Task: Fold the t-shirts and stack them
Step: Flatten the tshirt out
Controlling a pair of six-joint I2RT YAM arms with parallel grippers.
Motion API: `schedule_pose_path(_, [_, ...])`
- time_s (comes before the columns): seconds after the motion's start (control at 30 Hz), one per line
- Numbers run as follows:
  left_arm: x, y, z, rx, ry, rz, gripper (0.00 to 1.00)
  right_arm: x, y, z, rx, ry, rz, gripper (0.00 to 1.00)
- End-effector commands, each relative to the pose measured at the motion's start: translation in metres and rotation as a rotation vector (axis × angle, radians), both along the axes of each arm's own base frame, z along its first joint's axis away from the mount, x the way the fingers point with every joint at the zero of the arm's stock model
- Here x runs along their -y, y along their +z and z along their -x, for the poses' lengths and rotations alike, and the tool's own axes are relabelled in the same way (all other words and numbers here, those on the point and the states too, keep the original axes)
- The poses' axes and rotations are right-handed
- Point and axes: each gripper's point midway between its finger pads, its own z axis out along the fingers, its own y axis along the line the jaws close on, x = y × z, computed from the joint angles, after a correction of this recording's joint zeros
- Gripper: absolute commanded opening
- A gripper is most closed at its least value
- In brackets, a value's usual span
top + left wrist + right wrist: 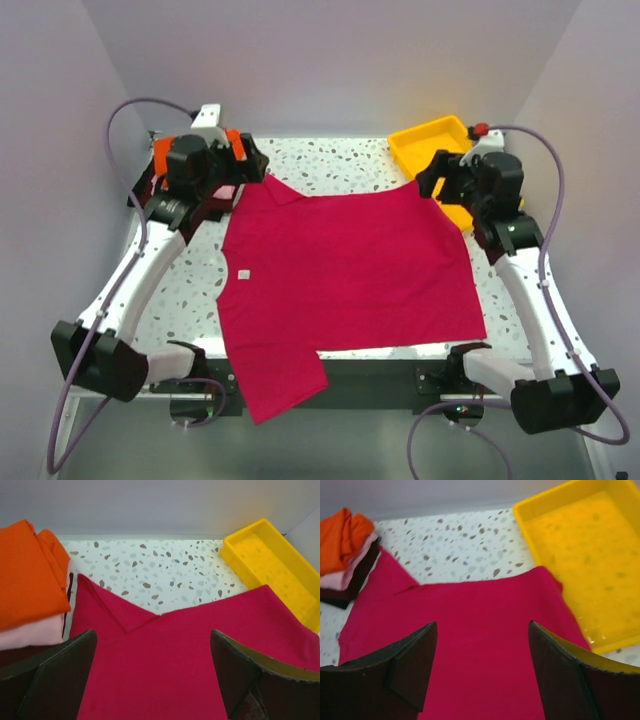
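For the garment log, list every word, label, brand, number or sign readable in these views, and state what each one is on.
No text here can be read.
White neck label on the crimson t-shirt: too small to read; it shows only as a blank white patch.
Folded stack of t-shirts: no print visible.
Yellow tray: no marking visible.
Speckled table: no lettering.

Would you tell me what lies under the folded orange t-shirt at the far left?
Under the orange t-shirt sits a pale pink t-shirt, then a dark maroon t-shirt, with a black layer below them.
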Motion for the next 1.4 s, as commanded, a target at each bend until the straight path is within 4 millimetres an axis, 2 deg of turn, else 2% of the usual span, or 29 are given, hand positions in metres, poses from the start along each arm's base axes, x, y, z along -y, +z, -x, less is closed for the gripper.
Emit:
schedule_pose_path(0.0, [-0.014,-0.052,0.028,-0.115,0.059,0.007,1.0,-0.037,-0.053,0.026,-0.143,0.111,-0.062,0.79])
schedule_pose_path(0.07, [-0.018,-0.067,0.041,-0.141,0.059,-0.003,1.0,-0.053,-0.063,0.039,-0.164,0.147,-0.095,0.81])
schedule_pose_path(0.1, [-0.021,-0.085,0.052,-0.18,0.061,-0.016,1.0,-0.057,-0.082,0.046,-0.204,0.151,-0.095,0.82])
schedule_pose_path(0.13, [-0.023,-0.094,0.058,-0.199,0.062,-0.021,1.0,-0.068,-0.089,0.052,-0.218,0.178,-0.091,0.82])
schedule_pose_path(0.17, [-0.024,-0.103,0.063,-0.221,0.061,-0.026,1.0,-0.072,-0.099,0.054,-0.238,0.17,-0.092,0.83])
schedule_pose_path(0.2, [-0.025,-0.125,0.071,-0.268,0.063,-0.032,1.0,-0.076,-0.117,0.06,-0.279,0.171,-0.087,0.83])
schedule_pose_path(0.23, [-0.026,-0.135,0.074,-0.292,0.063,-0.034,1.0,-0.085,-0.125,0.063,-0.292,0.193,-0.083,0.83])
schedule_pose_path(0.3, [-0.026,-0.157,0.082,-0.342,0.065,-0.034,1.0,-0.089,-0.154,0.066,-0.361,0.175,-0.068,0.83])
schedule_pose_path(0.37, [-0.025,-0.171,0.084,-0.375,0.066,-0.03,1.0,-0.095,-0.168,0.068,-0.395,0.176,-0.06,0.83])
schedule_pose_path(0.4, [-0.022,-0.178,0.087,-0.389,0.052,-0.013,1.0,-0.096,-0.183,0.069,-0.431,0.167,-0.042,0.83])
schedule_pose_path(0.6, [-0.011,-0.205,0.087,-0.428,0.033,0.049,1.0,-0.101,-0.224,0.067,-0.528,0.139,0.005,0.83])
schedule_pose_path(0.83, [-0.005,-0.24,0.08,-0.512,0.042,0.065,1.0,-0.099,-0.259,0.059,-0.613,0.095,0.053,0.83])
schedule_pose_path(1.07, [-0.015,-0.28,0.074,-0.617,0.106,0.01,1.0,-0.097,-0.279,0.049,-0.657,0.047,0.084,0.83])
schedule_pose_path(1.27, [-0.035,-0.301,0.063,-0.67,0.17,0.015,1.0,-0.1,-0.293,0.042,-0.692,0.025,0.102,0.83])
schedule_pose_path(1.37, [-0.04,-0.306,0.055,-0.678,0.178,0.023,1.0,-0.102,-0.297,0.04,-0.701,0.019,0.109,0.83])
